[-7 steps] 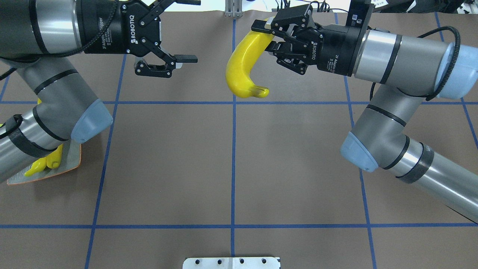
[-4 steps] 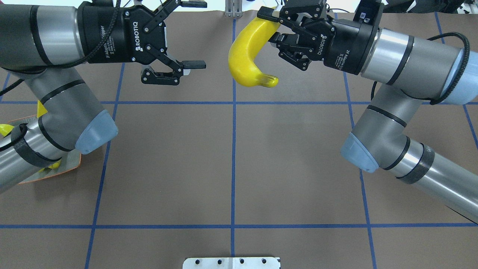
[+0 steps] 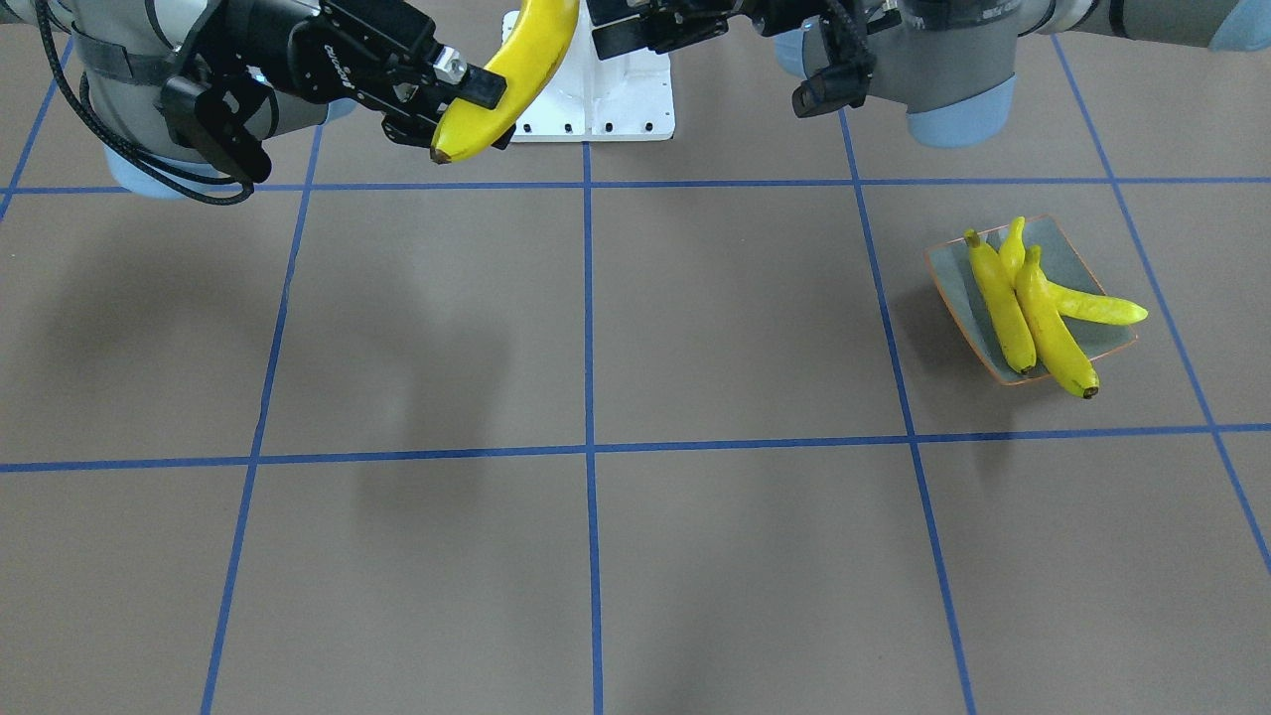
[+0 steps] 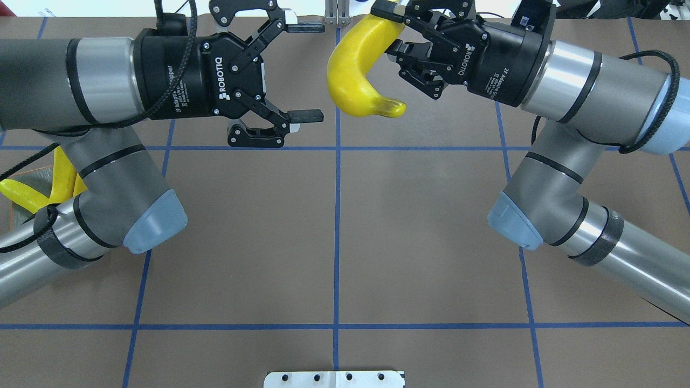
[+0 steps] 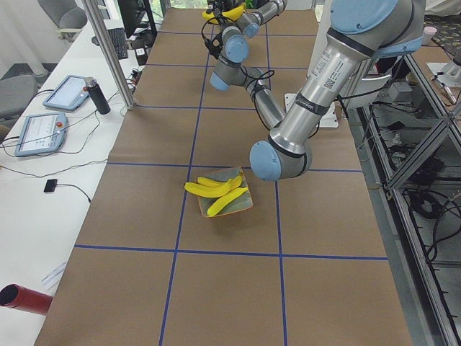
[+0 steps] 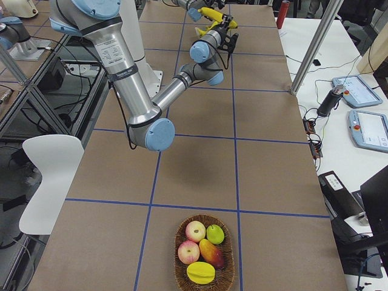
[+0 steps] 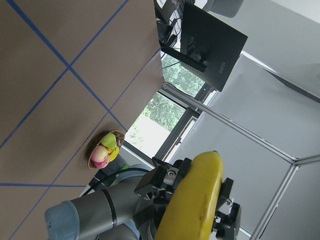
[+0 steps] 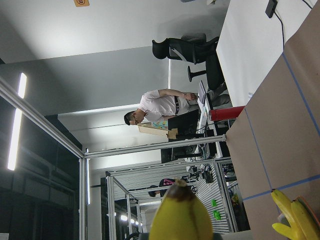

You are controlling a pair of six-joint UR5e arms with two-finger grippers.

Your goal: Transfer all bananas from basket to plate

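Held banana: you see it lifted clear of the table, over the far middle squares and just to the robot's right of the centre tape line. Its free end curves back toward the robot's base.

Right gripper: clamped on the held banana near its far end, one finger on each side. The front-facing view shows the same grip.

Left gripper: jaws spread wide and holding nothing. It points at the held banana from across the centre line. It is near the fruit, and the overhead view shows a narrow gap between them. From the left wrist camera you look straight at the held banana, with the right gripper behind it.

Plate: it rests on the table on the robot's left side, well apart from the held banana. In the overhead view the left arm covers most of it.

Three bananas: they lie on the plate and touch one another. Two are parallel, and one of these has its tip past the rim. The third angles away and its end overhangs the other edge.

Basket: it stands at the table's end on the robot's right, far from the plate. It holds apples and other fruit.

Person: stands in the background of the right wrist view, beyond the table.
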